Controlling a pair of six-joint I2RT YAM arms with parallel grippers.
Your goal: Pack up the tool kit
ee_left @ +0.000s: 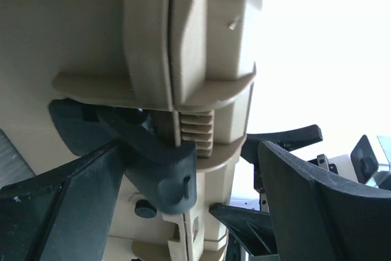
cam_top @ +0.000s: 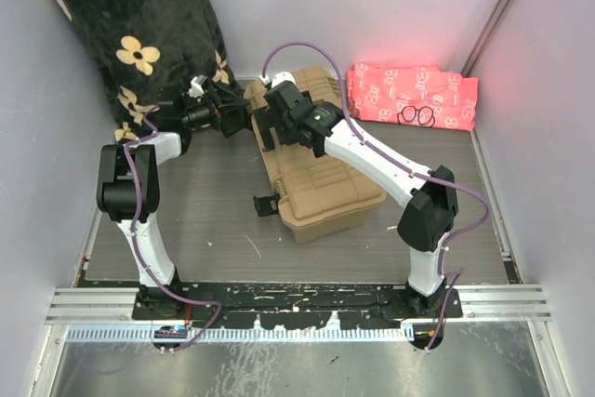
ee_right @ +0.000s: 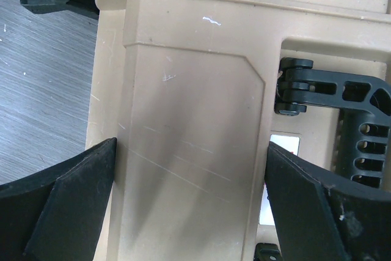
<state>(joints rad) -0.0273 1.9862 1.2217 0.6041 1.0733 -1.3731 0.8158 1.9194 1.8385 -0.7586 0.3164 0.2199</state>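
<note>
Where the top view begins at the far left, a black floral blanket hangs down the wall and reaches the grey table. Just to its right the left gripper points sideways at the far left corner of the toolbox. Its jaws are spread wide, and it holds nothing. In its wrist view the left gripper sits close against the toolbox. The seam between lid and base runs up the middle of that view, and a black latch lies over the seam, between the two fingers. Whether either finger touches the plastic cannot be told. The tan toolbox lies with its lid down in the middle of the table, set at an angle, with another black latch sticking out from its near left side. The right gripper grips the far part of the lid. In its wrist view the right gripper is open wide, with its fingers on either side of a raised panel of the toolbox. They clamp the panel. The black handle lies flat just to the right of that panel. At the far right, against the back wall, a pink patterned cloth lies just beyond the toolbox.
</note>
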